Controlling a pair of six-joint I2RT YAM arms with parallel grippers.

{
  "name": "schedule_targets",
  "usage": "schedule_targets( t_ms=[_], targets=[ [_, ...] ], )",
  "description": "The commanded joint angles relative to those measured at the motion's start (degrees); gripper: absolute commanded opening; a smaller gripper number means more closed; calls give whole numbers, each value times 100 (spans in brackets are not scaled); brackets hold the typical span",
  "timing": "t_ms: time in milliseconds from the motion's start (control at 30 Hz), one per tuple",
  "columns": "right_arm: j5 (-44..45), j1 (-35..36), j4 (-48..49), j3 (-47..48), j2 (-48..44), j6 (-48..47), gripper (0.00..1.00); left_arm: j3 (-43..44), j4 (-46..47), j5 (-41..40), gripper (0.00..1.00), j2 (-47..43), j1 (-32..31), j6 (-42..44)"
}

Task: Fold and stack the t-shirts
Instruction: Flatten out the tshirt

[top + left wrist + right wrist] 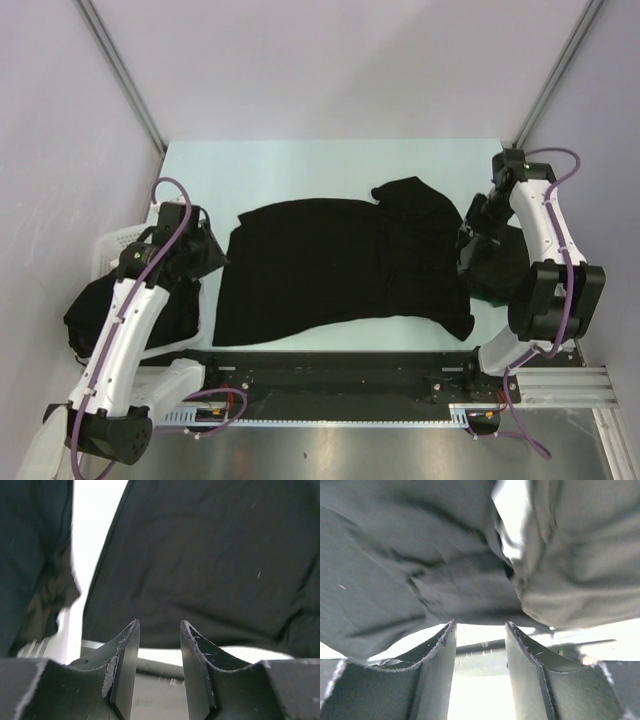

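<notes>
T-shirt (340, 265) mostly flat on table (300, 160): soft, light, limp, likely sags when lifted; pinch hem corners. Left gripper (158, 627) and right gripper (480, 627) both apart, empty

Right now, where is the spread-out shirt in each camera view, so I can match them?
Top: the shirt lies spread at the centre of the table.
Left wrist: it fills the upper right, above the left gripper.
Right wrist: dark cloth at upper left, above the right gripper, probably this shirt.
Shared landmark: the pale table strip along the shirt's edge.
</notes>
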Motion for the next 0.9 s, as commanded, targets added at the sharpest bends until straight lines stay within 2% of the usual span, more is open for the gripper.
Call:
schedule_targets(
  t_ms=[0,267,400,533,667,867],
  targets=[
    [490,405,446,635,100,-122,48,-387,1596,-275,43,275,13,13],
    [437,925,1721,821,715,-254,48,-275,2574,-29,40,1637,13,337],
    [499,1092,2442,935,1084,-324,46,-160,3424,50,37,2138,13,452],
    [525,1233,2426,1532,1768,-429,46,68,3884,120,36,2823,-5,478],
    [621,1365,2374,2339,2121,-552,46,673,3972,42,39,3676,-23,662],
    [657,1383,2215,2483,1964,-526,46,1796,3955,-205,43,5090,-5,935]
  ],
)
